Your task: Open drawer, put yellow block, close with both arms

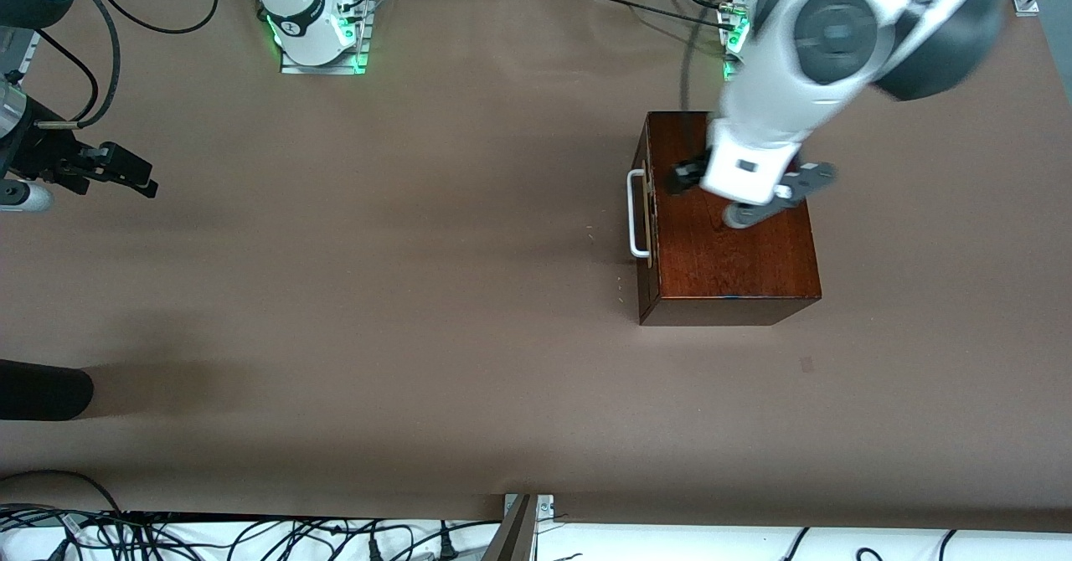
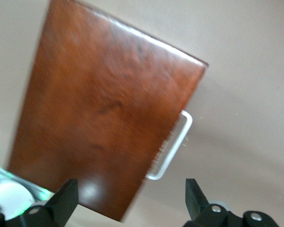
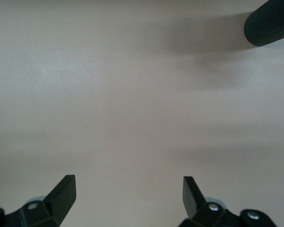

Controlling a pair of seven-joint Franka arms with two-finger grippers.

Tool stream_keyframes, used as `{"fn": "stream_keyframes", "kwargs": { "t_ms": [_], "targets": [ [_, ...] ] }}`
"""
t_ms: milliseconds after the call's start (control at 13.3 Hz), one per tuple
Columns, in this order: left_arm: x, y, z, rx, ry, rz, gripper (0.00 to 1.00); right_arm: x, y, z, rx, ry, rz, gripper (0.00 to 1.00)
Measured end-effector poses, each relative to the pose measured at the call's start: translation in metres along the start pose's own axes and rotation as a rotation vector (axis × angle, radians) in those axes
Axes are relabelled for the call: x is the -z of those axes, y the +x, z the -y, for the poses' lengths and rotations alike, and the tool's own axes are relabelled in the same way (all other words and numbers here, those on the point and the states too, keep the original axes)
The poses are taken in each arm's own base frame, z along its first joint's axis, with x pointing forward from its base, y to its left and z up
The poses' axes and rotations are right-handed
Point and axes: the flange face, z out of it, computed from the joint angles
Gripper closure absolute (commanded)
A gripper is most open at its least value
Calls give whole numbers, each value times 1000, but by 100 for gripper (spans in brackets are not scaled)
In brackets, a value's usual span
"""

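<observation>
The left end effector (image 2: 128, 201) hung spread and empty over the mahogany box (image 1: 727, 219); under it the drawer (image 1: 644, 213) sat shut. The right end effector (image 3: 128, 198), spread, waited above bare desk (image 1: 377, 293) at the right arm's end.

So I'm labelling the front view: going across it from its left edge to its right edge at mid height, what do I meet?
Right tool → white handle → wooden box, with the left tool over it.
</observation>
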Motion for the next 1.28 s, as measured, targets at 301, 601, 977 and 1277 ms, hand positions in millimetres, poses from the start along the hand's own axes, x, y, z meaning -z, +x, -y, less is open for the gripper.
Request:
{"fn": "stream_keyframes", "kwargs": {
  "t_ms": [301,601,977,1277],
  "targets": [
    [29,18,97,-246,-24,-20,0,2,0,0,0,0,1,0],
    [45,12,154,-445,54,-88,0,7,0,-1,-1,0,-7,0],
    [45,28,184,-514,60,-101,0,8,1,-1,-2,0,-9,0],
    [47,31,189,-503,56,-110,0,12,1,-1,-2,0,-16,0]
  ]
}}
